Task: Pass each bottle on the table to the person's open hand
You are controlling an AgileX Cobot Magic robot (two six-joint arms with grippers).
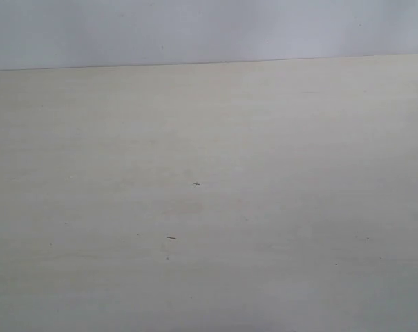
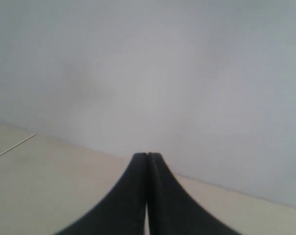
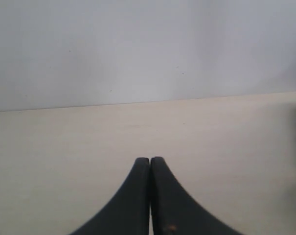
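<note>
The pale beige wood-grain table [image 1: 209, 207] fills the exterior view, with only a few tiny dark specks on it. No bottle shows in any view, and the person's open hand is out of view too. My left gripper [image 2: 147, 155] is shut, its two black fingers pressed together with nothing between them, above the table [image 2: 50, 186] and facing a pale wall. My right gripper [image 3: 150, 159] is shut likewise and holds nothing, over the table [image 3: 64, 147]. Neither gripper appears in the exterior view.
A pale grey wall [image 1: 209, 28] rises behind the table's far edge. A thin seam line [image 2: 13, 147] crosses the surface in the left wrist view. A small dark mark [image 1: 171, 238] lies near the middle of the table.
</note>
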